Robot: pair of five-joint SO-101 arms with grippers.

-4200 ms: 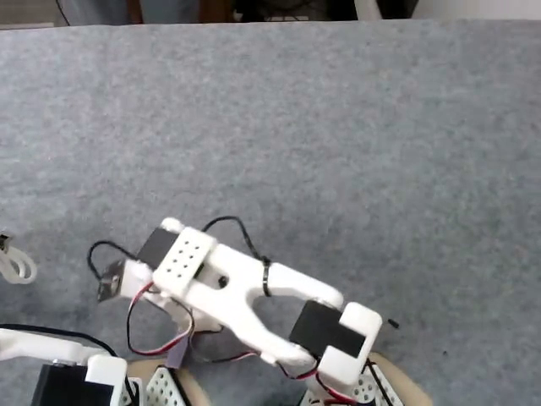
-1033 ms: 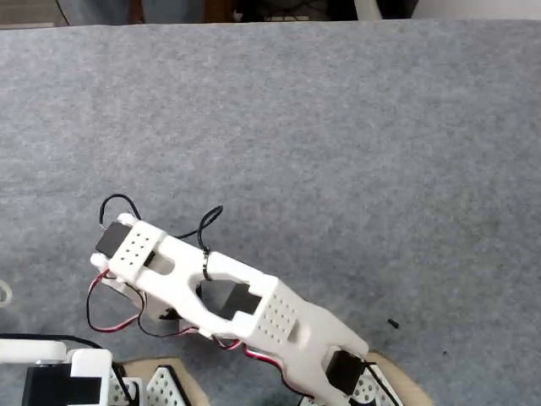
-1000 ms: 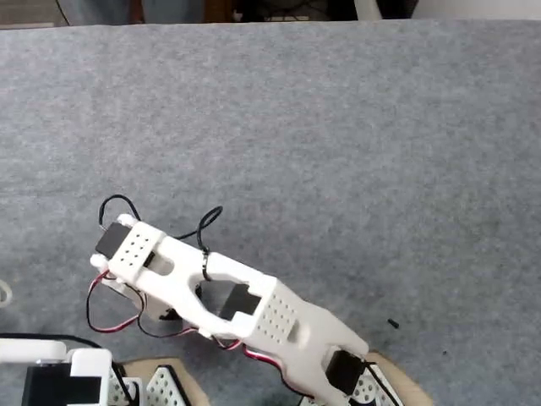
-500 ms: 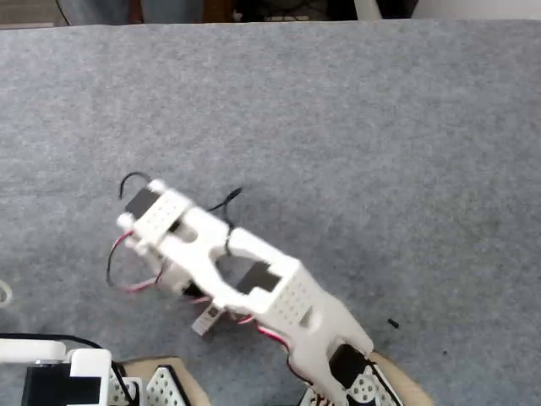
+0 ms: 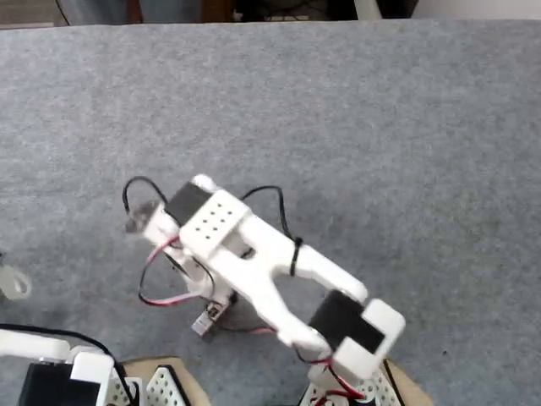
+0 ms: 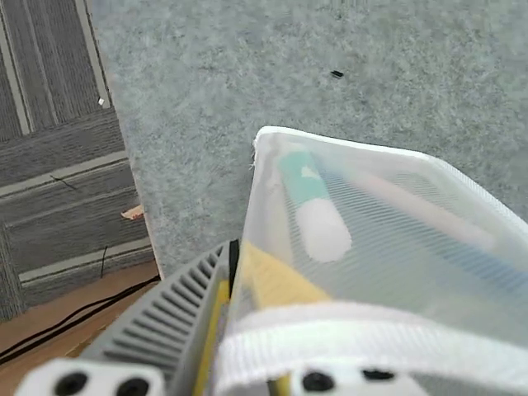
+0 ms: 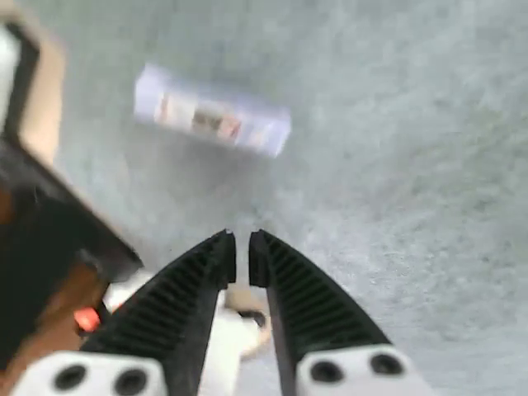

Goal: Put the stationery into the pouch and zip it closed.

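My left gripper (image 6: 238, 257) is shut on a white mesh pouch (image 6: 388, 239), held up near the table's left edge. Through the mesh I see a teal-and-white stick (image 6: 312, 206), a yellow item (image 6: 268, 280) and a long pale pen (image 6: 429, 216). A small white eraser (image 7: 210, 122) lies on the grey felt just beyond my right gripper (image 7: 239, 241), whose fingers are shut with nothing between them. From above, the eraser (image 5: 207, 321) rests near the front edge, partly under the right arm (image 5: 245, 254).
Grey felt (image 5: 380, 127) covers the whole table. The arm bases (image 5: 101, 381) stand at the front edge. A small white piece (image 5: 13, 283) shows at the far left. Beyond the table's left edge lies wood-patterned floor (image 6: 49, 165).
The right arm has swung its wrist up and to the right and folded its elbow back. The eraser still lies on the felt.
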